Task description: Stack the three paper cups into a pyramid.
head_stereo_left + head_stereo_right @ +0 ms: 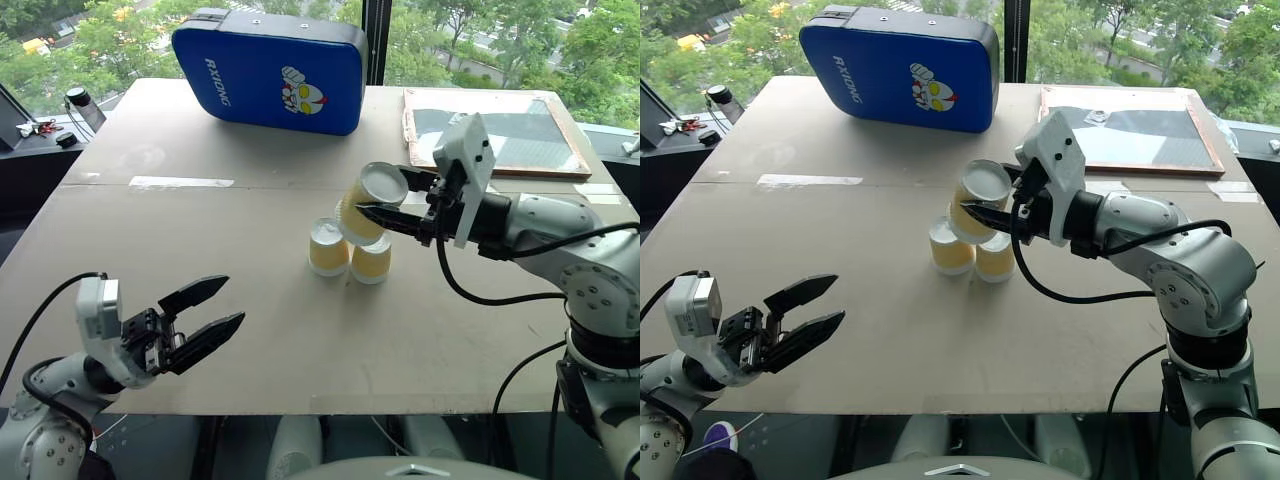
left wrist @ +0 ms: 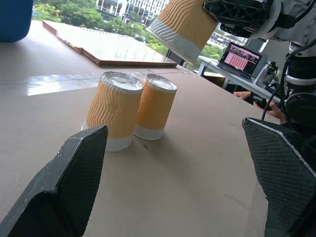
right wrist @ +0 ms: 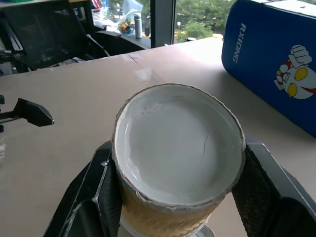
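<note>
Two paper cups stand upside down on the table, side by side and touching. One more cup is up in the air, tilted, just above those two. The right gripper squeezes this cup between its black fingers. The left gripper is spread wide with nothing in it, well apart from the cups, near the table's front edge.

bare table before two cups, blue pad behind
</note>
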Robot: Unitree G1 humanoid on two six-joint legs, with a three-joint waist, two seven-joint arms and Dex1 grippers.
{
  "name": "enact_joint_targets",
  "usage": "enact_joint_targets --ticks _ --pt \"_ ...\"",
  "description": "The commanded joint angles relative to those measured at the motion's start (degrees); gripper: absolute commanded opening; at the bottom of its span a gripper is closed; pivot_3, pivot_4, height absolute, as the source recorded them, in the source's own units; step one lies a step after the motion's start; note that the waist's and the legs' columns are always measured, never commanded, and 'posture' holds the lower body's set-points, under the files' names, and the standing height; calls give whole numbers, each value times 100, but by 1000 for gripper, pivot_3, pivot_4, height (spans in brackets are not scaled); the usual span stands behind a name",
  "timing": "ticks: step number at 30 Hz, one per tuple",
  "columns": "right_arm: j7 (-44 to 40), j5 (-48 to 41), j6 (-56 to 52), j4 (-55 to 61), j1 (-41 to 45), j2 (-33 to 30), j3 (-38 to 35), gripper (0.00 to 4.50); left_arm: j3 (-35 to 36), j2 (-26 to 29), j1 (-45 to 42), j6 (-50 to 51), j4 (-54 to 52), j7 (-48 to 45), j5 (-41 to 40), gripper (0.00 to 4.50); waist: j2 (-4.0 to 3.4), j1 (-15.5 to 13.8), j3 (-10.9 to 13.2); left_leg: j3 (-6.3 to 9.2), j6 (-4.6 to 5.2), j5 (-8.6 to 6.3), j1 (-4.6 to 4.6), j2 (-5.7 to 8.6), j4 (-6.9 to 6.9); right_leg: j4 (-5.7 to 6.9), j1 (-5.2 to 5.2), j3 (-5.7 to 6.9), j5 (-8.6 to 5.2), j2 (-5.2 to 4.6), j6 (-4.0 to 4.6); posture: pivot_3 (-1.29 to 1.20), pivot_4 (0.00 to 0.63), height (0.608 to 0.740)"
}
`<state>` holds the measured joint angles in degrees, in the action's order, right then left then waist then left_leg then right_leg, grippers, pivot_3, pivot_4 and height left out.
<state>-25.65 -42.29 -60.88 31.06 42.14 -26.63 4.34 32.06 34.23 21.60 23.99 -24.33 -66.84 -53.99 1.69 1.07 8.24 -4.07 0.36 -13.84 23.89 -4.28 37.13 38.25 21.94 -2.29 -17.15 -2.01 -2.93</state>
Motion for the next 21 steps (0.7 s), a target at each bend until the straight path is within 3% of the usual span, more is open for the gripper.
enact_joint_targets --ticks 1,14,16,17,18,19,21 --pt "-154 190 145 -207 184 26 253 2251 236 -76 234 -128 -294 25 -206 4500 1 -9 -1 0 0 0 -1 0 1 2 0 0 0 0 0 0 150 740" --pt "-297 859 337 -720 245 209 750 2251 340 -244 478 -548 -288 114 -18 4500 0 -4 0 -3 0 0 -3 0 0 6 4 -2 0 3 1 0 150 740" --pt "-361 894 326 -712 212 191 812 3267 343 -272 444 -611 -256 144 -16 4500 1 -5 -1 -4 0 0 -3 0 0 6 4 -3 0 3 1 0 150 740" --pt "-381 901 314 -710 199 195 820 3509 341 -282 434 -635 -250 155 -21 4500 1 -4 -1 -4 0 0 -3 0 0 6 4 -3 0 3 1 0 150 740" --pt "-408 888 291 -708 188 198 816 4130 339 -294 429 -653 -252 164 -39 4500 1 -4 0 -4 0 0 -3 0 0 6 4 -2 0 3 1 0 150 740" --pt "-431 918 300 -725 182 191 843 4422 376 -322 377 -681 -244 154 -148 4500 1 -3 -1 -4 0 0 -3 0 0 6 4 -2 0 3 1 0 150 740" --pt "-479 955 328 -730 177 173 844 4422 478 -378 280 -713 -234 159 -396 4500 1 -5 0 -4 0 0 -3 0 0 6 4 -2 0 3 1 0 150 740"
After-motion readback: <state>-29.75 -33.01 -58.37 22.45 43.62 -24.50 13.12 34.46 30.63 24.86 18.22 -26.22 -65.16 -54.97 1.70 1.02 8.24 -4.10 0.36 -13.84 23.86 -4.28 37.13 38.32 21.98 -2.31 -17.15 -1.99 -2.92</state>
